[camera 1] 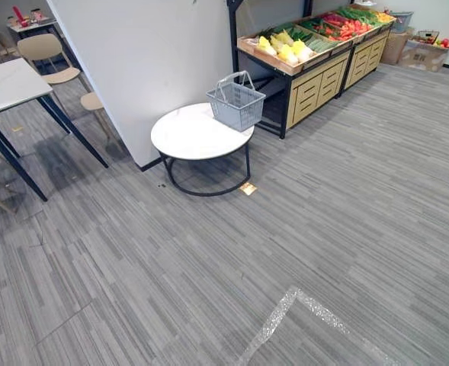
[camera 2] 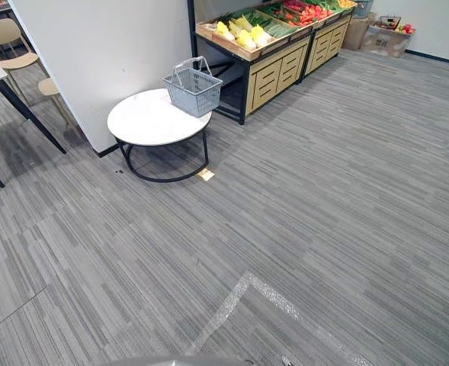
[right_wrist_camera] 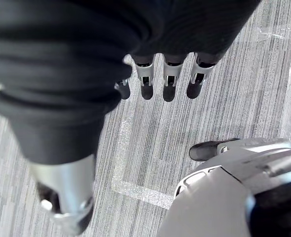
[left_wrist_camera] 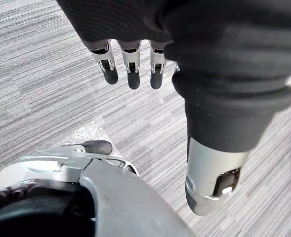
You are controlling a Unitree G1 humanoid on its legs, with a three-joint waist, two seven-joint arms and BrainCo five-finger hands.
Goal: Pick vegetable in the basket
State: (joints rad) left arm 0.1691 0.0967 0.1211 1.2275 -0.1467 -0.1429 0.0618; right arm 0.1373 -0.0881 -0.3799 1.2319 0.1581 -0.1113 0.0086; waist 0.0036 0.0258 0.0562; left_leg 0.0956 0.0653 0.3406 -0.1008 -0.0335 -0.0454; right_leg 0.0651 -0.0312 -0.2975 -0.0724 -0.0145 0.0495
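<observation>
**Basket**: one, grey plastic, handles upright. It stands at the far edge of the round white surface, of which there is one.

**Vegetables:** three piles on the wooden produce stand just behind the basket.
- Yellow-white heads
- Greens
- Reds

Single pieces are too small to count. None shows inside the basket.

**Left hand**: one. **Right hand**: one. The fingers of both are straight and released, grasping nothing, and both hang over the carpet floor.

**Handling note:** the stand lies well apart from the robot. The first need is probably to walk close and square up to the stand. Then grasp one head from the nearest pile and lower it into the basket rather than drop it.
</observation>
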